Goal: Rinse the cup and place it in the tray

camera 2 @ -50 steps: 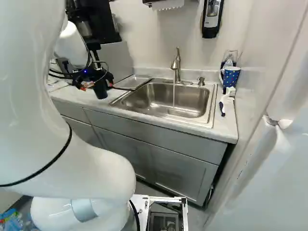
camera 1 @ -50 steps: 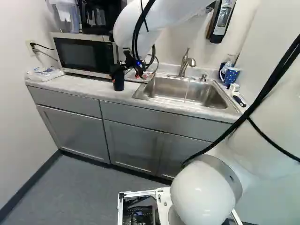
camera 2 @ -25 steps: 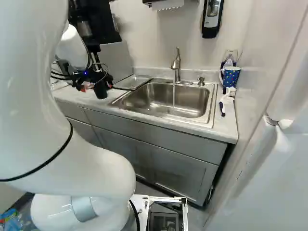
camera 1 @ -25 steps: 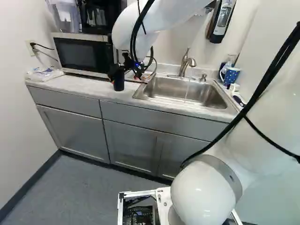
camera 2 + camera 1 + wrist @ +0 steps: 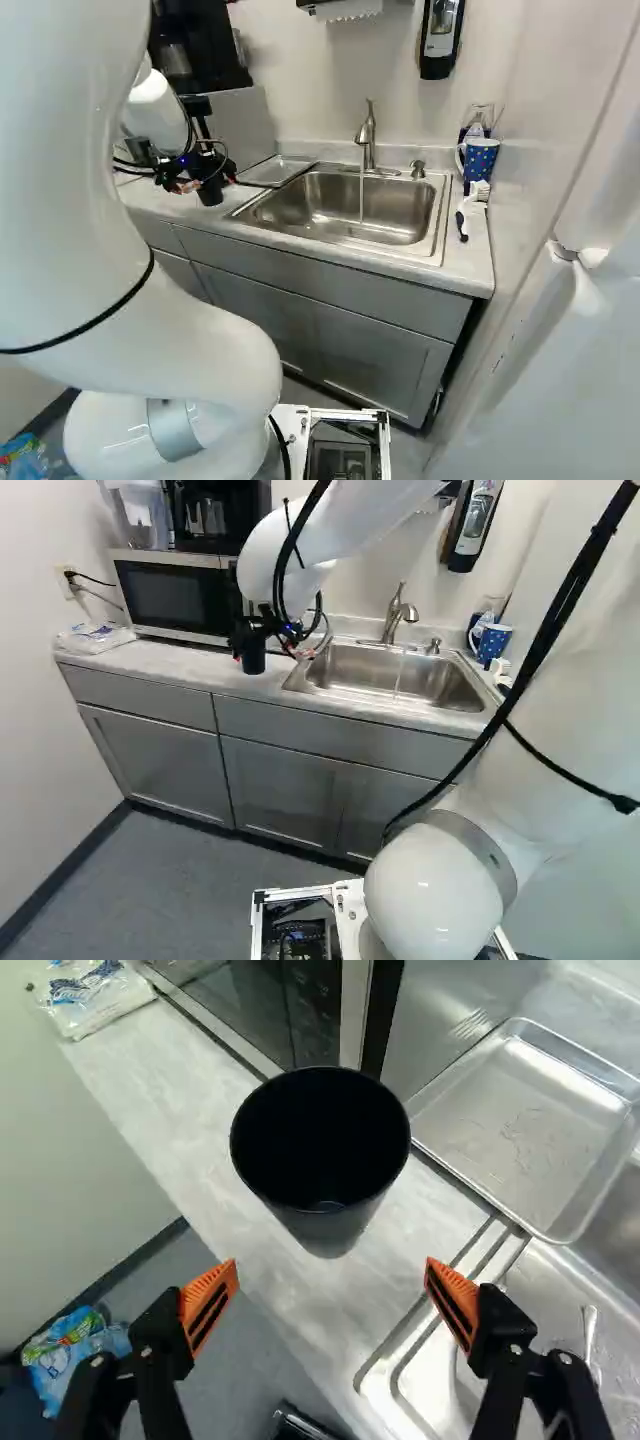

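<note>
Open, with nothing between its fingers, the gripper (image 5: 268, 630) hangs low over the counter beside the cup; the wrist view shows the gripper (image 5: 325, 1278) with its orange pads wide apart. The dark cup (image 5: 325, 1222) stands upright and looks empty, just ahead of the fingertips and centred between them; the arm's hand partly covers the cup (image 5: 210, 191) in the right base view. Beside it, the shallow metal tray (image 5: 520, 1135) lies at the sink's edge. A thin stream of water (image 5: 361, 200) runs from the faucet (image 5: 367, 137) into the sink (image 5: 330, 222).
The microwave (image 5: 180, 598) stands behind the cup. A plastic packet (image 5: 95, 637) lies at the counter's far left end. Right of the sink are a spotted blue mug (image 5: 480, 160) and a brush (image 5: 462, 222). A soap dispenser (image 5: 441, 38) hangs on the wall.
The arm's hand has come slightly lower and shifted a little, leftward in the left base view and rightward in the right one. The cup and the base have stayed put.
</note>
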Available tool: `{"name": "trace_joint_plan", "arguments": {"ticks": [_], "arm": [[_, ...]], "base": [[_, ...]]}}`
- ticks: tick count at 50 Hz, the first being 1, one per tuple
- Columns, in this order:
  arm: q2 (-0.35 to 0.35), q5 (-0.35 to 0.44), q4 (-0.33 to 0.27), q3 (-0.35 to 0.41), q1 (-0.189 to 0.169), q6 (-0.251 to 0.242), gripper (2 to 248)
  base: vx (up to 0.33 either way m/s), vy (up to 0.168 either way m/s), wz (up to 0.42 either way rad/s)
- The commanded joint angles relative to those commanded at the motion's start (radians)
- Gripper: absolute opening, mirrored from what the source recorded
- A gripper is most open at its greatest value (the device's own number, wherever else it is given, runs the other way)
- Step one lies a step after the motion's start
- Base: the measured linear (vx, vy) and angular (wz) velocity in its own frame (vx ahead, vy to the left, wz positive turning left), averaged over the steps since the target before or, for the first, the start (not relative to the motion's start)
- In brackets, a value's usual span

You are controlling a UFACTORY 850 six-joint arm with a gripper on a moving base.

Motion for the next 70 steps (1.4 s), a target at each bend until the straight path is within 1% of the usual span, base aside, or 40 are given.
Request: {"name": "trace_joint_plan", "arguments": {"ticks": [32,50,70], "arm": [[-0.04,0.213,0.0,0.037,0.009,0.0,247],[-0.038,0.334,0.0,0.08,0.016,0.0,247],[-0.073,0.468,0.0,0.092,0.018,0.0,247]], "base": [[0.0,0.0,0.0],[0.0,0.0,0.0],[0.0,0.0,0.0]]}}
